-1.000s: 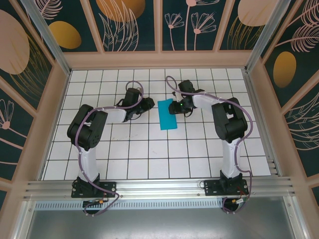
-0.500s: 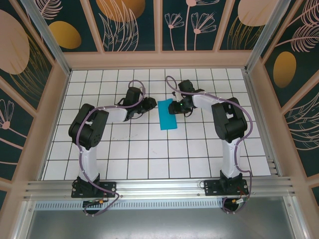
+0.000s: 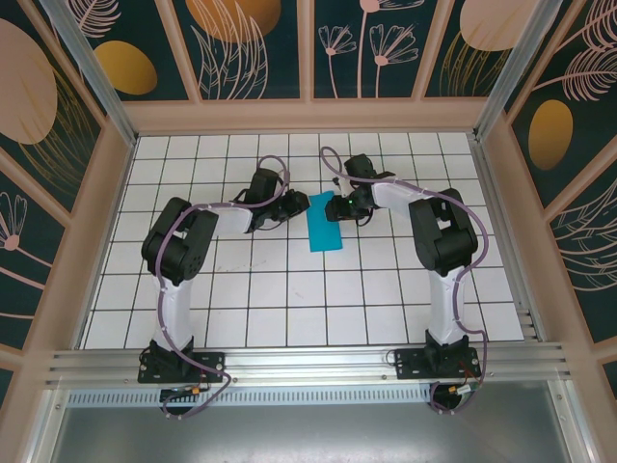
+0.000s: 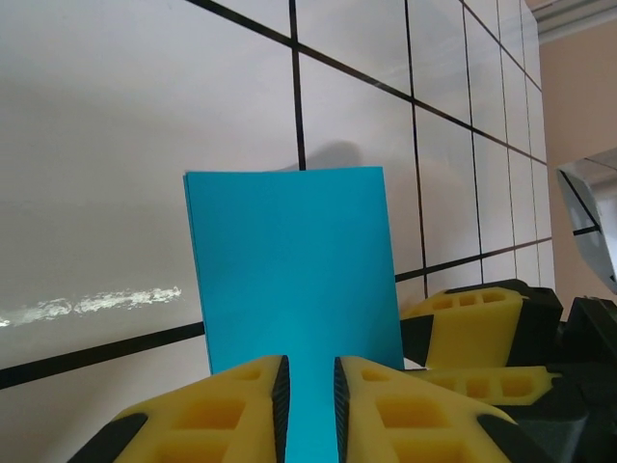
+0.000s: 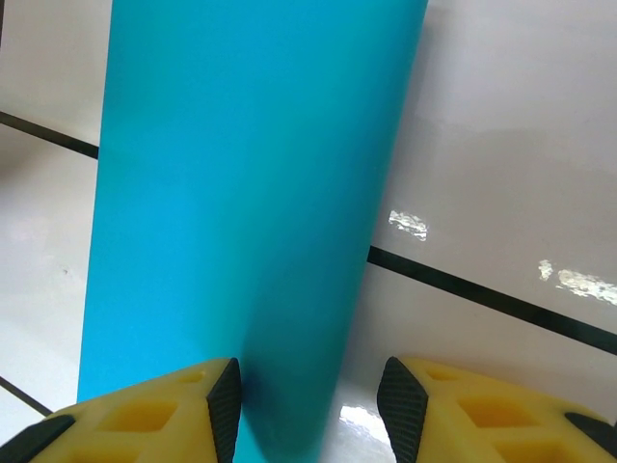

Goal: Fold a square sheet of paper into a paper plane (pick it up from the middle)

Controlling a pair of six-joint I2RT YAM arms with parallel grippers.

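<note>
Teal paper (image 3: pixel 324 221) | left jaws — slim gap over it near one edge | right jaws half-open astride opposite edge | neither clamped

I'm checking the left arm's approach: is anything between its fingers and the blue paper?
Nothing visible. The paper lies flat on the table right at the left fingers; the right fingers sit at its opposite edge, not in between.

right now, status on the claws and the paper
Paper a narrow rectangle on the table. Left claw narrowly open at its edge. Right claw open astride its edge. Nothing in the way.
</note>
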